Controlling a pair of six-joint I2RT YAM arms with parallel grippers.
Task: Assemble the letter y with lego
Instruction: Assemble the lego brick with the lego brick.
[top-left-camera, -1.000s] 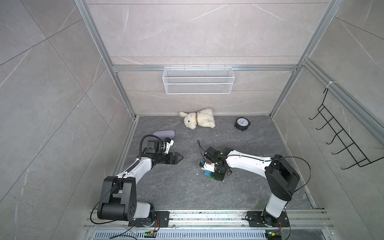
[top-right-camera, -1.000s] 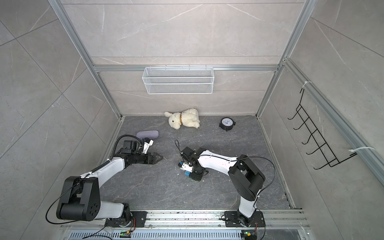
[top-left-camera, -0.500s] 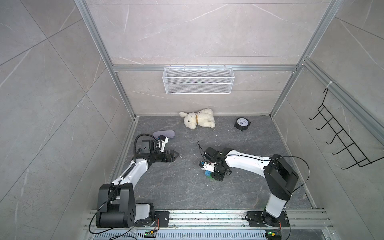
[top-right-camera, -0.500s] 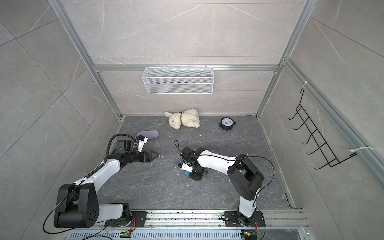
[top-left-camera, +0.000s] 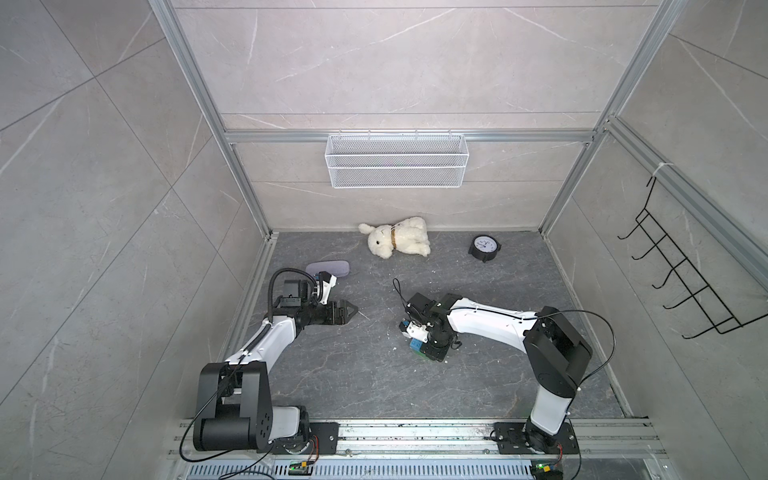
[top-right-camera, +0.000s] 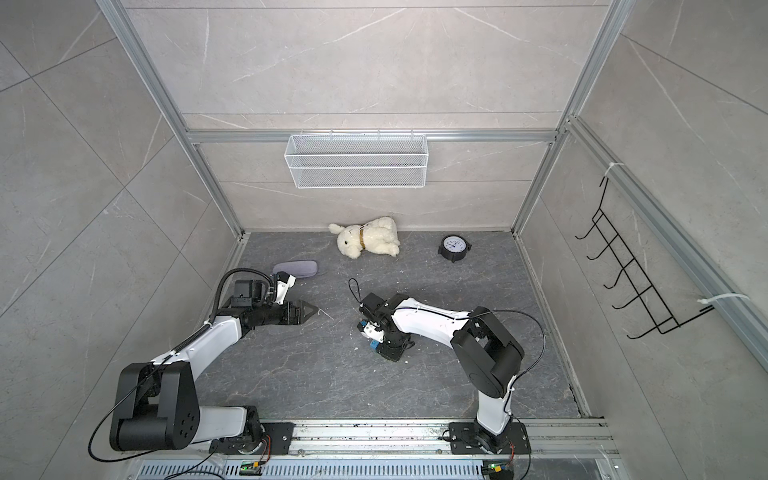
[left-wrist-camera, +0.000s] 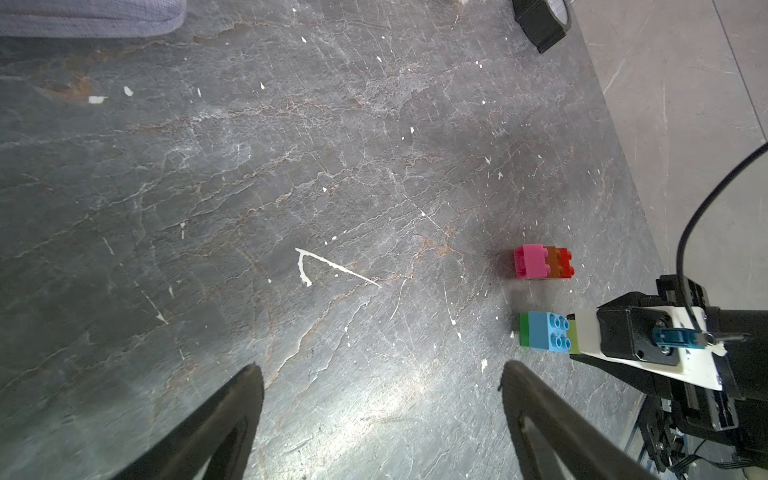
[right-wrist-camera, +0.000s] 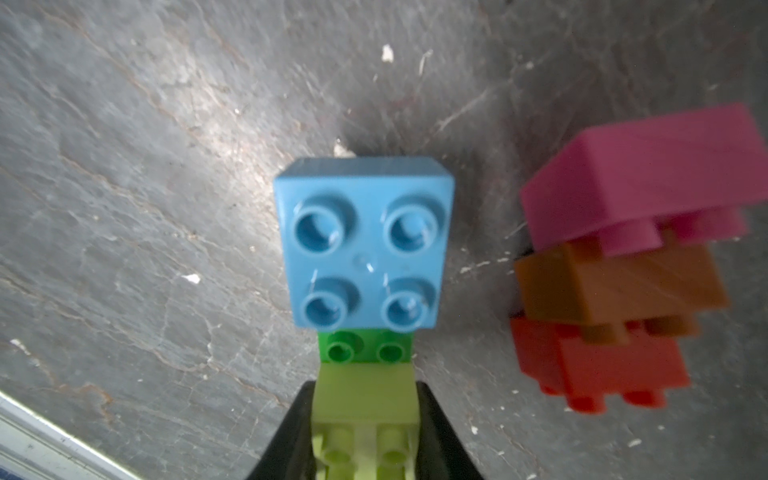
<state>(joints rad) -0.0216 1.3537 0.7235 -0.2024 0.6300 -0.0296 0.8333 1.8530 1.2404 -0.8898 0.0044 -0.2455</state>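
Right tool (right-wrist-camera: 365, 432) clamped on yellow-green brick (right-wrist-camera: 365, 395); green bar (right-wrist-camera: 365, 351) and blue brick (right-wrist-camera: 365, 245) just beyond its tips. Red-orange-pink stem (right-wrist-camera: 623, 282) lies just beside, not touching. Left tool (left-wrist-camera: 381, 368) open, empty, well apart.

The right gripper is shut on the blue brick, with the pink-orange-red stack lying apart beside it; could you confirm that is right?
Not quite: the right gripper is shut on the yellow-green brick, not the blue brick, as the right wrist view shows. The pink-orange-red stack does lie apart beside it.
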